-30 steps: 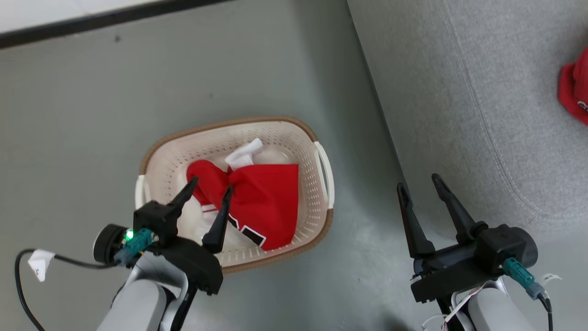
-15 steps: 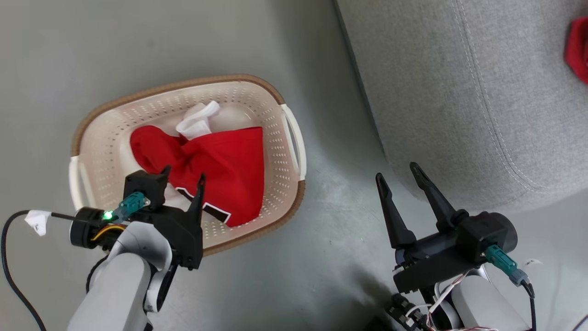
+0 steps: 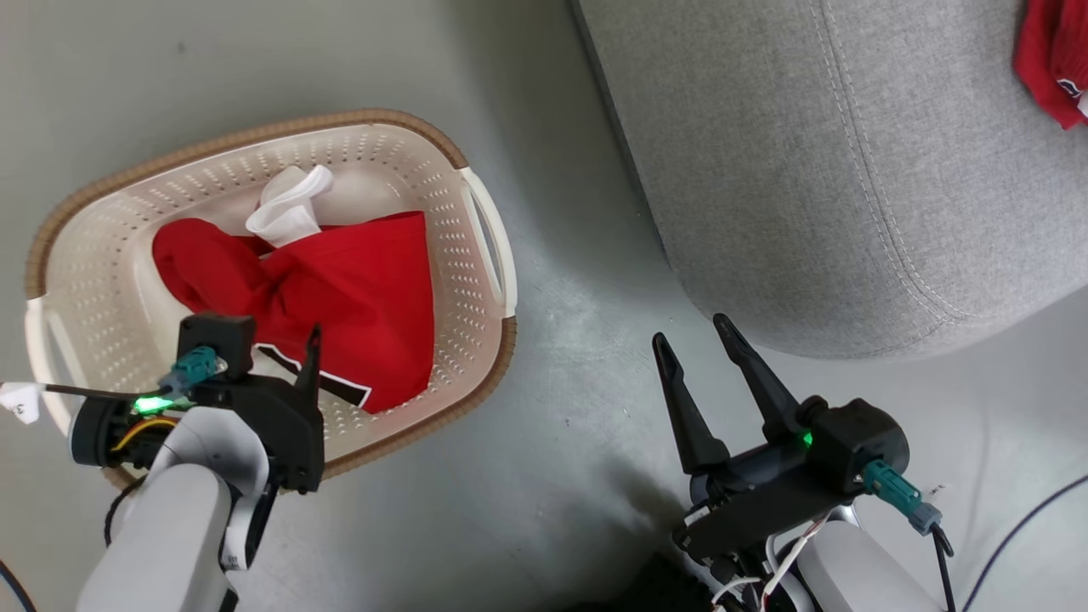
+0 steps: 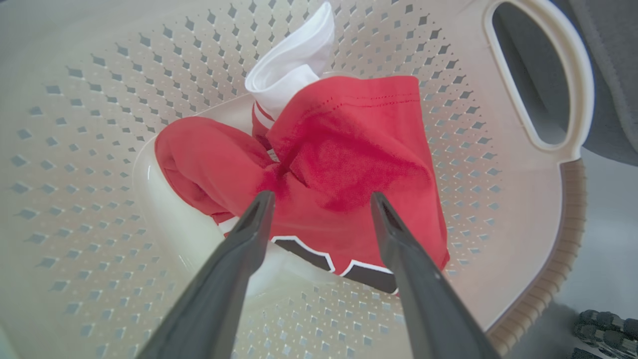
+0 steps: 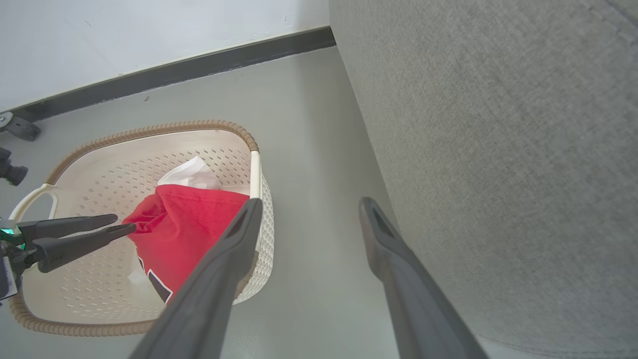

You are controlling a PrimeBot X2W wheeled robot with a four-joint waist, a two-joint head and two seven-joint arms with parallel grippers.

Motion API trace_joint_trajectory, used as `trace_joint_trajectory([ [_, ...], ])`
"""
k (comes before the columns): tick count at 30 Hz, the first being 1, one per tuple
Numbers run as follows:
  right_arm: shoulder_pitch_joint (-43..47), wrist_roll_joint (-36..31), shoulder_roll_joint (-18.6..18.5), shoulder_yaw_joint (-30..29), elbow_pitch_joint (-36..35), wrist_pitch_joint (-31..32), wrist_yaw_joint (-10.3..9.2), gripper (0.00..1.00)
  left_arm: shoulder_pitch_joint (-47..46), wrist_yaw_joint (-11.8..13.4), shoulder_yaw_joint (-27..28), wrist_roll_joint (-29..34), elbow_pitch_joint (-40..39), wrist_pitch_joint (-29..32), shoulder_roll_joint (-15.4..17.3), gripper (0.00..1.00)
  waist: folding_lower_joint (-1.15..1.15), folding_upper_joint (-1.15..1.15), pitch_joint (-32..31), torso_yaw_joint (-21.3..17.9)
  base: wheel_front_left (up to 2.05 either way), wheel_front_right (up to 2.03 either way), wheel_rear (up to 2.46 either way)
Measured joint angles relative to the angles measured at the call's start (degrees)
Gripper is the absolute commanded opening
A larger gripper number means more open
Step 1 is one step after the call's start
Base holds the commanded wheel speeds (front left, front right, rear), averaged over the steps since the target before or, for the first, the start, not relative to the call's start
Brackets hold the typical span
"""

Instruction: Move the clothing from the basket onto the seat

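The cream basket (image 3: pixel 480 229) stands on the floor left of the grey seat (image 3: pixel 850 170). Red clothing (image 3: pixel 357 280) with a black, white-edged numeral lies crumpled inside it, with a white piece (image 3: pixel 289 204) at its far end. My left gripper (image 4: pixel 321 197) points down into the basket, open, its fingertips straddling a fold of the red clothing (image 4: pixel 349 164); I cannot tell whether they touch it. My right gripper (image 3: pixel 690 331) hangs open and empty over the floor, close to the seat's front corner. Another red garment (image 3: pixel 1050 59) lies on the seat at the far right.
The seat's side (image 5: pixel 498 149) rises close to the right of my right gripper (image 5: pixel 310 202). Bare grey floor (image 3: pixel 561 357) separates the basket (image 5: pixel 149 127) from the seat. A dark baseboard (image 5: pixel 199 70) runs along the white wall beyond. Cables (image 3: pixel 1020 527) trail at the lower right.
The head camera has swung, shifting the whole picture left and up. My left gripper has tipped down deeper into the basket over the red clothing. Both grippers stay open.
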Motion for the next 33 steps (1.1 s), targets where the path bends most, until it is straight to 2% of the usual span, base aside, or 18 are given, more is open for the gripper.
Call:
trace_joint_trajectory([
  [9,0.00,1.89,0.07,1.63,0.02,0.00,-1.05,1.00,-1.03,0.49,1.23,0.08,0.09,0.52,1.75,1.00,0.00,0.00,2.59,-2.20,0.00,0.00,0.00],
  [18,-0.47,2.96,0.11,1.67,0.51,0.00,-2.01,1.00,-1.82,0.48,1.18,0.09,0.89,0.52,1.74,1.00,0.00,0.00,3.76,-3.59,0.00,0.00,0.00],
  [26,-1.30,3.46,0.13,1.83,0.63,0.00,-2.09,1.00,-1.82,0.48,1.02,0.08,1.32,1.04,1.59,1.00,0.00,-0.01,3.88,-3.82,0.00,0.00,0.00],
  [28,-1.37,3.80,0.15,1.94,0.68,0.00,-2.42,1.00,-1.82,0.48,0.94,0.08,1.58,1.08,1.58,0.81,0.00,0.00,3.91,-3.80,0.00,0.00,0.00],
  [29,-1.40,3.80,0.15,1.92,0.73,0.00,-2.49,1.00,-1.82,0.47,0.89,0.08,1.69,1.10,1.58,0.53,0.00,-0.01,3.92,-3.79,0.00,0.00,0.00],
  [31,-1.41,3.90,0.15,1.93,0.81,0.00,-2.49,1.00,-1.82,0.46,0.80,0.08,1.82,1.11,1.49,0.43,0.00,-0.01,3.92,-3.76,0.00,0.00,0.00],
  [33,-1.43,4.05,0.15,1.91,0.84,0.00,-2.50,1.00,-1.82,0.45,0.59,0.08,1.97,1.41,1.32,0.13,0.00,-0.01,3.89,-3.70,0.00,0.00,0.00],
])
